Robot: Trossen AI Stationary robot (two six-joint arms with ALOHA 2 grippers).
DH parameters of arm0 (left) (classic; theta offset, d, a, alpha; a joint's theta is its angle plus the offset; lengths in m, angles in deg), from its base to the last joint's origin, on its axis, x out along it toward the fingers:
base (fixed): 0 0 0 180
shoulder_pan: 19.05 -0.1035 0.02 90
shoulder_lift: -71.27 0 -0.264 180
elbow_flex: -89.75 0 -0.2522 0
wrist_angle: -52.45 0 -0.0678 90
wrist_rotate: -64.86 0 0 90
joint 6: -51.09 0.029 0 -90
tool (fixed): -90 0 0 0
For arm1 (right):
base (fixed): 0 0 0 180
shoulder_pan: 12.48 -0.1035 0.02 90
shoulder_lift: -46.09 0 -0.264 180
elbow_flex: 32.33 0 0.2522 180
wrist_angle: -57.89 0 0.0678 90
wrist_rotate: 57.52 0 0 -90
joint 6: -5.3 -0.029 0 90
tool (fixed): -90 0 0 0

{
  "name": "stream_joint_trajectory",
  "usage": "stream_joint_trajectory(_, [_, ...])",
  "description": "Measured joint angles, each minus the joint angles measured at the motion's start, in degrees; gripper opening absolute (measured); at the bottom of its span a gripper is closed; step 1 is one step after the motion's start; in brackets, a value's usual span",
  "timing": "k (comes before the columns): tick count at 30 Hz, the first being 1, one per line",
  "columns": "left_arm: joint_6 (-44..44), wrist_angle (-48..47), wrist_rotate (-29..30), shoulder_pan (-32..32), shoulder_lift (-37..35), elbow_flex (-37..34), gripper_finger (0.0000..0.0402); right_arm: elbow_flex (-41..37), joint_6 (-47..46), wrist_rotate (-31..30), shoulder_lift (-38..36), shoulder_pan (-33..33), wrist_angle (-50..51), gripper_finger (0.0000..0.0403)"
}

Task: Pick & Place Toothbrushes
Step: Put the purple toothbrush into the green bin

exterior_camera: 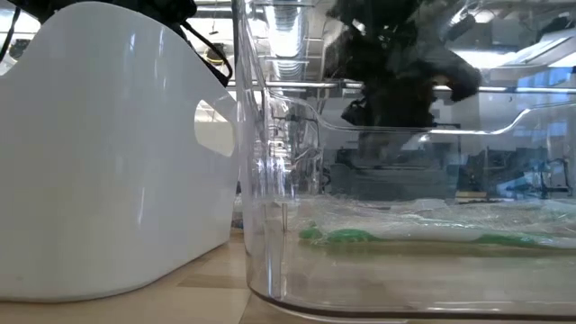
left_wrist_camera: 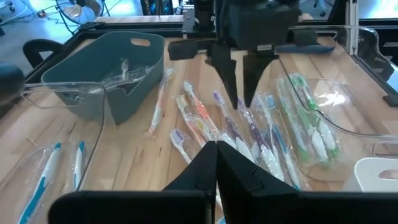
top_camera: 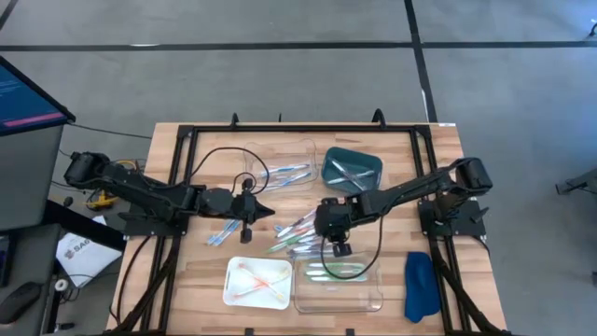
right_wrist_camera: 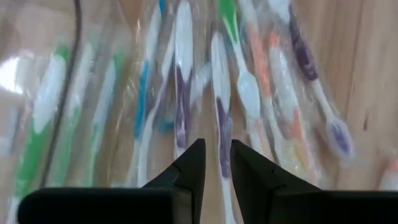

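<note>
Clear-wrapped toothbrushes (top_camera: 297, 231) lie heaped mid-table between four trays, apparently awaiting colour sorting. Right gripper (top_camera: 331, 227) hangs over the heap, fingers slightly parted, gripping nothing, likely lining up a pick. Left gripper (top_camera: 269, 211) waits beside the heap, pressed together.

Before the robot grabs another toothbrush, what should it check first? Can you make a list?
1. Is the right gripper over the loose toothbrushes? Ok, it hangs right above the pile.
2. Are its fingers apart enough? Ok, a narrow gap shows, with nothing held.
3. Is one toothbrush lined up? Cannot tell; several wrapped ones overlap under it.
4. Is the left gripper out of the way? Ok, it is shut, empty, beside the pile.
5. Is there room in the clear tray? Ok, only a few green toothbrushes lie in it.
</note>
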Motion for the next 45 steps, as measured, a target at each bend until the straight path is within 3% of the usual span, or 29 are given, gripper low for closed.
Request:
stream_joint_trajectory(19, [0.9,0.7,0.0,0.0,0.0,0.0,0.0001,0.2,-1.7,0.1,1.6,0.5,-1.3,0.0152])
stream_joint_trajectory(24, [1.0,0.8,0.0,0.0,0.0,0.0,0.0001,0.7,-15.8,1.0,1.6,2.3,-0.5,0.0153])
stream_joint_trajectory(32, [1.0,1.2,0.0,0.0,0.0,0.0,0.0001,0.7,-36.4,9.3,1.6,3.0,0.4,0.0137])
stream_joint_trajectory(36, [2.1,1.2,-0.3,0.0,0.0,0.0,0.0001,0.7,-46.6,9.4,1.6,3.0,0.7,0.0128])
stream_joint_trajectory(45, [2.5,3.8,-1.9,0.0,0.0,-2.6,0.0001,0.7,-55.0,6.2,1.6,3.2,4.4,0.0121])
